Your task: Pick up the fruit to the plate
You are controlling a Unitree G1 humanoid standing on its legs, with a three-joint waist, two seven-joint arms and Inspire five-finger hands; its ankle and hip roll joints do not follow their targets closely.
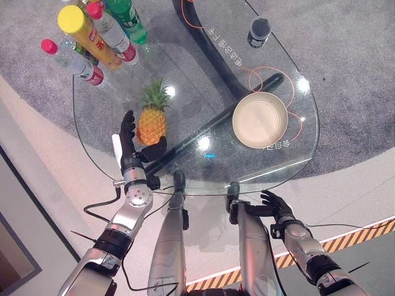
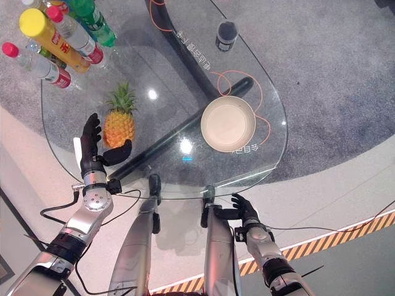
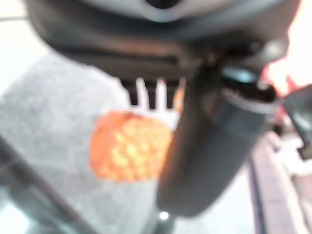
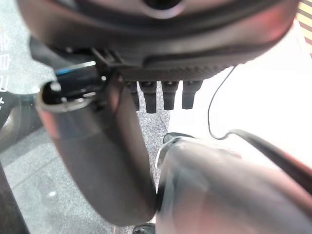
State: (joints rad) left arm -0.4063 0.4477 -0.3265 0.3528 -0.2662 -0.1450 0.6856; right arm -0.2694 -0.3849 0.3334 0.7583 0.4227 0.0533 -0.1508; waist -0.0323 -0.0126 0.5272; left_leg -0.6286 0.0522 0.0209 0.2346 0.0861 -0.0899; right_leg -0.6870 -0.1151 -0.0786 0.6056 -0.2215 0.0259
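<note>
You're at the reach-and-grasp step, nothing lifted yet. Your left hand (image 1: 129, 145) sits spread at the small orange pineapple with the green leafy crown (image 1: 152, 120), fingers straight along the fruit's left side and thumb angled toward its base; touching or just short, can't tell. The left wrist view shows the orange body past the straight fingers, not enclosed. The pineapple lies on its side on the round clear glass table (image 1: 185, 74), near its left edge, well apart from the shallow beige round plate (image 1: 260, 119) on the right half. The cluster of plastic bottles with coloured caps (image 1: 92, 34) stands beyond the fruit at the far left.

Your right hand (image 1: 276, 205) hangs relaxed below the near table edge, idle.

Next move likely calls for curling fingers and thumb round the pineapple's body, then lifting and carrying it right to the plate. Watch for rolling.
</note>
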